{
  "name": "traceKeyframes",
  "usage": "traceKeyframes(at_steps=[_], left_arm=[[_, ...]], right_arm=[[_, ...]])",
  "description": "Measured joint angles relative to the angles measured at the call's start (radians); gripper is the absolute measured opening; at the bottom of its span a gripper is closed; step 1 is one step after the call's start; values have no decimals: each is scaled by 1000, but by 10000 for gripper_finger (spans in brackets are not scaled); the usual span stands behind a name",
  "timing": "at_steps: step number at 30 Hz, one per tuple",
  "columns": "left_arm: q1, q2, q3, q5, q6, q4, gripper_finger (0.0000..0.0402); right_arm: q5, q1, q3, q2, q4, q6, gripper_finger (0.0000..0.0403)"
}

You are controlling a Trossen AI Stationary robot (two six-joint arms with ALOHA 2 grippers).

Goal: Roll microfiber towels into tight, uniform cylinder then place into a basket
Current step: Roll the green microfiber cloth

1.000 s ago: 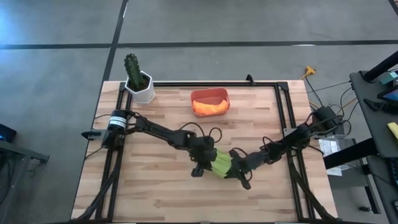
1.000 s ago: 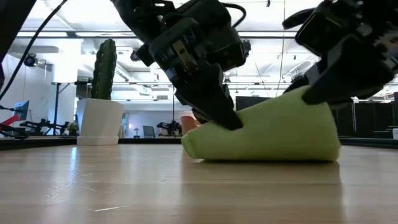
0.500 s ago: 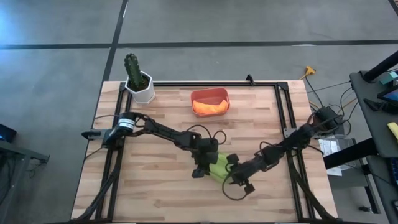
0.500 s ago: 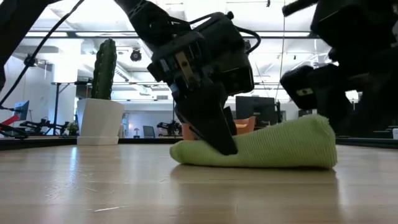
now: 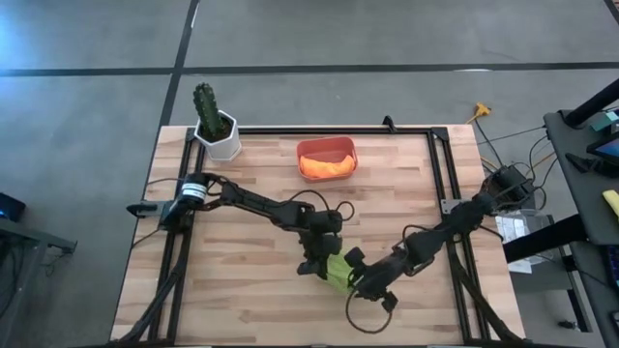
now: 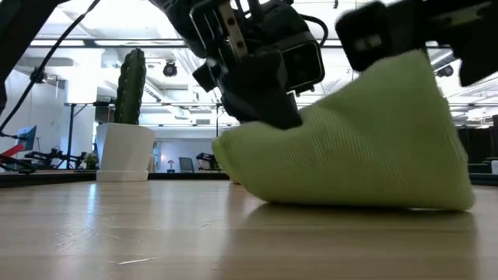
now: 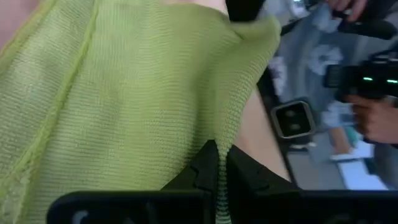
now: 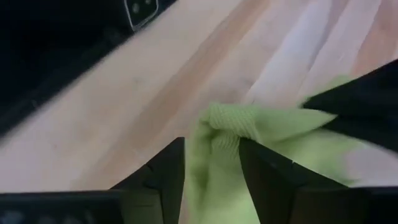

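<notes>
A light wooden bench (image 5: pixel 242 193) with a black frame carries three things. A white pot with a cactus (image 5: pixel 215 126) stands at its 10 o'clock corner. The red basket (image 5: pixel 327 158) sits at 12 o'clock. A bunched green towel (image 5: pixel 337 270) lies toward 6 o'clock.

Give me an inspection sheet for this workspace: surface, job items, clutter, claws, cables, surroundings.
Surface: wooden table in a black frame, bare around the work.
Job items: green towel bunched near the table's front middle, not a tidy cylinder; orange towel lies in the red basket at the back.
Clutter: potted cactus at the back left corner.
Claws: left claw shut on the green towel's edge; right claw has its fingers apart astride a fold of the same towel.
Cables: black loops along both arms; loose leads off the table's right side.
Surroundings: grey floor; a person's hand holding a device beyond the table.
</notes>
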Motion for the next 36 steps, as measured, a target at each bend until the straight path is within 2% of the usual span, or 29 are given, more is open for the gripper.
traceKeyframes(at_steps=[2, 6, 9, 14, 18, 22, 28, 31, 36], left_arm=[[4, 0, 2, 25, 0, 1, 1], [9, 0, -8, 25, -1, 0, 1], [8, 6, -12, 25, 0, 1, 1], [7, 28, -14, 24, 6, 3, 1], [8, 43, -13, 22, 7, 2, 1], [7, 44, -13, 23, 7, 4, 1], [6, 41, 1, 25, 1, 4, 1], [6, 41, 2, 25, 1, 3, 1], [5, 40, 2, 25, -1, 3, 1]], right_arm=[[34, 14, 39, -2, -62, -108, 143], [255, 70, 102, 4, -207, -274, 141], [364, 104, 116, 21, -265, -380, 147], [467, 146, 123, 44, -251, -515, 159], [573, 184, 123, 51, -220, -740, 158], [609, 195, 123, 78, -165, -983, 155], [626, 191, 123, 189, -26, -1216, 156], [639, 194, 127, 241, 53, -1292, 154], [640, 198, 161, 293, 38, -1313, 150]])
